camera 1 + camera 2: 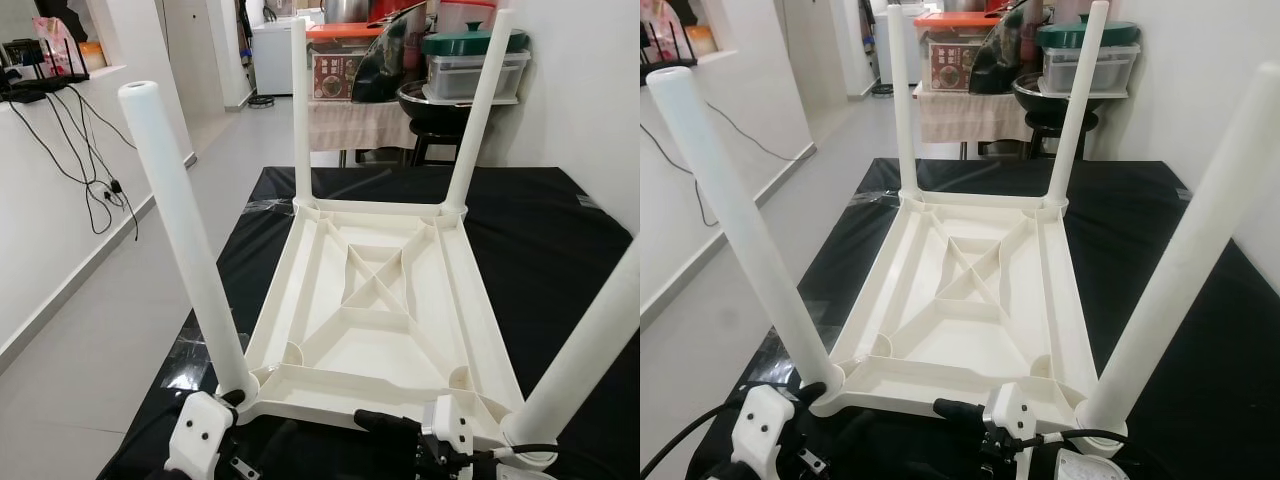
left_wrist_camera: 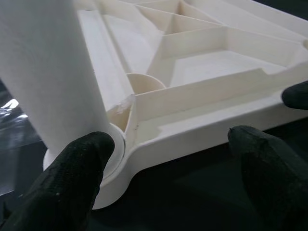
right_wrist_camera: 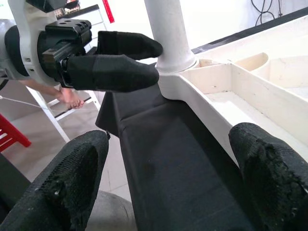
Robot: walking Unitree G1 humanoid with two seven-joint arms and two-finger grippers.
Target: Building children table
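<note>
Four white legs are seen standing up from the overturned white table (image 1: 375,300), which lies underside-up on a black cloth (image 1: 560,250) spread over a raised surface. In the left eye view, the near left leg (image 1: 185,235) rises from the table's near left corner, the near right leg (image 1: 585,350) from its near right corner, and the two far legs (image 1: 300,110) from the far corners. Beyond the table's far end, a cloth-draped stand (image 1: 350,120) loaded with boxes and pots is seen. The left gripper (image 1: 225,400) is placed at the table's near left corner, and the right gripper (image 1: 385,422) along the table's near edge.

In the right eye view, the same arrangement is shown, with the ribbed underside of the table crossed by an X-shaped brace (image 1: 975,270).

In the left wrist view, the left gripper's black fingers (image 2: 72,178) are held apart, one against the base of the near left leg, the other just before the table's rim.

In the right wrist view, the right gripper's fingers (image 3: 72,178) are spread wide before the table's near edge, nothing being held between them. The left gripper is seen across from it beside the leg's socket, and a person's bare foot (image 3: 70,98) is seen beyond the table.
</note>
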